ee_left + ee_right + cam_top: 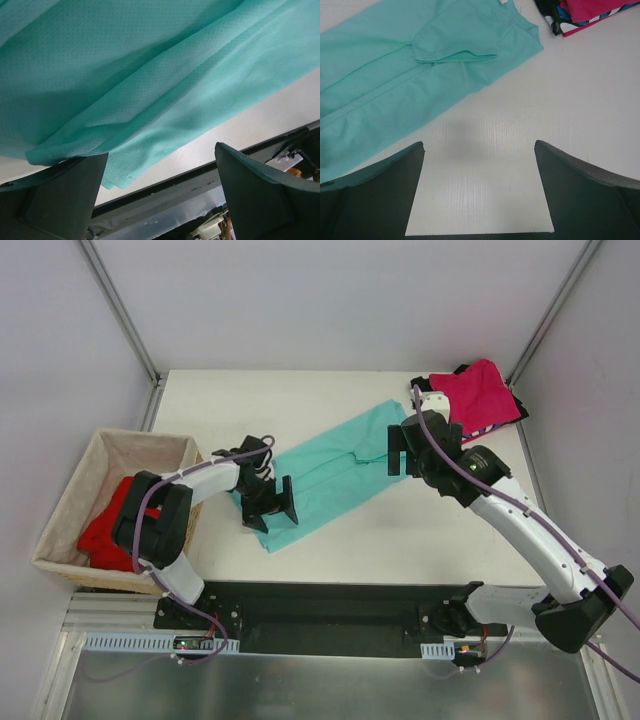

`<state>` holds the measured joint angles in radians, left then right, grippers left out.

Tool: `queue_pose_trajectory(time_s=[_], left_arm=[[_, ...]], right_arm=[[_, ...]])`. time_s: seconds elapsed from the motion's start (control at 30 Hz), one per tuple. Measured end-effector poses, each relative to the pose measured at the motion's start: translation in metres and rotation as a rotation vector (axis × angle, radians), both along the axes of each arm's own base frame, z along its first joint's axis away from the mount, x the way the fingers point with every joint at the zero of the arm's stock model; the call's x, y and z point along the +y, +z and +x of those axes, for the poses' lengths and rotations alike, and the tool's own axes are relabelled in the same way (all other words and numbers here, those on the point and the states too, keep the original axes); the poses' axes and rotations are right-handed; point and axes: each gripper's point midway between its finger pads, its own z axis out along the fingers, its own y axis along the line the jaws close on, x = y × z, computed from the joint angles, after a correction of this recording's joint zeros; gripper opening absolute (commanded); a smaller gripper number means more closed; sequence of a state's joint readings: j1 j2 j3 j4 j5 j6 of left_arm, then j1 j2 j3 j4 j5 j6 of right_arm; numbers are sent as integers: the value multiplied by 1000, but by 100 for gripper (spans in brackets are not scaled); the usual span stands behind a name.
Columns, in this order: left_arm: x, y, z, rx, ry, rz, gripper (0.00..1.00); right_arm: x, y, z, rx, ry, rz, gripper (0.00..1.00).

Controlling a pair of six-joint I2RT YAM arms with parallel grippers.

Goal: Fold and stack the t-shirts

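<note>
A teal-green t-shirt (335, 465), folded into a long band, lies diagonally across the middle of the table. My left gripper (272, 508) hovers open over its near-left end; in the left wrist view the shirt's hem corner (117, 175) sits by the left finger, and nothing is between the left gripper's (161, 150) fingers. My right gripper (397, 452) stands open at the shirt's far-right end. In the right wrist view the right gripper (479, 143) is over bare table, with the teal shirt (395, 75) and its folded sleeve just beyond. A magenta-pink t-shirt (483, 393) tops a folded stack at the back right.
A black shirt and a striped one peek out under the magenta shirt (555, 22). A tan wicker basket (110, 438) stands off the table's left edge with a bright red shirt (108, 528) inside. The table's near edge (165, 180) and the dark base rail lie just beyond the left gripper.
</note>
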<state>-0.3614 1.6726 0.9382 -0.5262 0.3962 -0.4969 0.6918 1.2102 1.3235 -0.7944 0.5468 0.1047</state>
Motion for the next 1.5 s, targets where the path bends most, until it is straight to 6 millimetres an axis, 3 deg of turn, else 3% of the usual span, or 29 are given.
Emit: queue_pose_trajectory(time_s=[0.17,0.6,0.73,0.97,1.3,1.5], left_arm=[[-35,2,-26,33,-63,-45,92],[-145,4,-122,130,-348,-96,92],[-172,6,-137,145,-410,-105,92],[-208,11,-131,106,-452,-139,93],[-212,20,-99,-59,-463,-67,96],[-209,60,-89,-156,-462,-80,96]], right_arm=[[-1,0,-1,2,0,-2,97],[-8,10,-15,-17,-9,19,97],[-10,11,-21,-15,-6,11,97],[-15,11,-26,-11,-13,-11,97],[-18,11,-28,-12,-20,-23,97],[-14,8,-27,-1,-10,-32,97]])
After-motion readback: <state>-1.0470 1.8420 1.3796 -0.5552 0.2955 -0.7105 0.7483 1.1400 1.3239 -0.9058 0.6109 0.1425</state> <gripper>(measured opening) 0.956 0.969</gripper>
